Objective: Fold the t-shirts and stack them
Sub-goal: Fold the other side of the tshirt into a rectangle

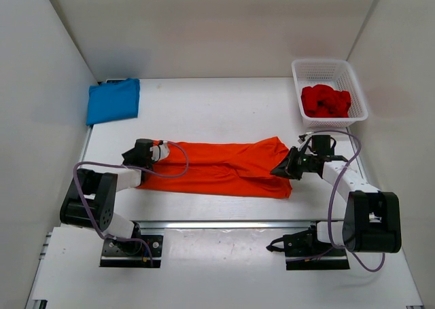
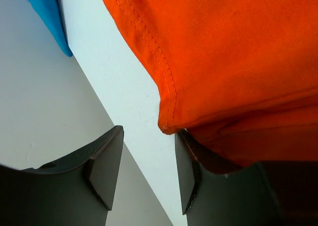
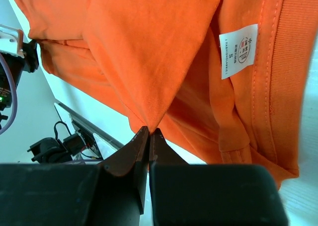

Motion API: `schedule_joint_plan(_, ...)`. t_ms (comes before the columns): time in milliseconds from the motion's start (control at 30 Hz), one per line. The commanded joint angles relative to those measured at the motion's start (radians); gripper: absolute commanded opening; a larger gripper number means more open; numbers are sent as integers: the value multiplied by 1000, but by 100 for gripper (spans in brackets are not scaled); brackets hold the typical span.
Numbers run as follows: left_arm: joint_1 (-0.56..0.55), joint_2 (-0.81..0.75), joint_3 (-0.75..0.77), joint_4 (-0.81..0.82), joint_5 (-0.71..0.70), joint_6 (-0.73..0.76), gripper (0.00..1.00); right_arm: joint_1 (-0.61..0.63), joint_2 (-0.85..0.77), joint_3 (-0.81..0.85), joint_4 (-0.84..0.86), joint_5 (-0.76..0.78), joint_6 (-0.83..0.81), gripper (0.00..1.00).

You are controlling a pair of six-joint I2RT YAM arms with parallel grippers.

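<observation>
On my white worktop (image 1: 204, 105) I see the orange shirt (image 1: 224, 166) in the middle, the blue shirt (image 1: 113, 100) far left, and the basket (image 1: 325, 71) far right.

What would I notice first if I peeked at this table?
A bright orange t-shirt lies stretched long across the middle of the table. A red t-shirt sits crumpled in the white basket at the far right, and a folded blue t-shirt lies at the far left corner.

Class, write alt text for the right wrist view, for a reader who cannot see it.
Dark jaws, shut, pinch a fold of the orange t-shirt, which fills most of the view. A white size label shows on it at upper right.
</observation>
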Motion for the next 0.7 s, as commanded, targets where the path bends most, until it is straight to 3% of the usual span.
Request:
schedule_joint_plan(0,8,-44,14,-23,-12,-10,57,10,-3,-17,39,-2,6,0)
schedule_joint_plan(33,8,-48,13,-29,-25,-13,57,7,2,-23,39,-4,2,2)
schedule_joint_plan(100,11,-53,14,-23,-36,-15,57,6,6,-23,18,22,-9,19)
schedule_joint_plan(167,13,-59,25,-24,-52,-22,59,-2,3,-13,-47,63,-29,28)
schedule_joint_plan(333,26,-74,95,-65,-120,-108,67,0,-58,64,-177,278,-106,36)
schedule_joint_plan(367,23,-82,133,-116,-124,-133,78,13,-80,100,-200,310,-115,36)
schedule_joint_plan(433,23,-100,212,-183,-133,-224,86,142,-100,160,-205,431,-159,37)
schedule_joint_plan(533,19,-104,264,-248,-137,-335,88,321,-95,251,-127,519,-259,40)
schedule_joint_plan(600,14,-96,286,-286,-134,-392,89,467,-7,335,-105,562,-325,43)
schedule_joint_plan(667,7,-97,287,-312,-136,-441,90,512,90,407,-121,561,-373,44)
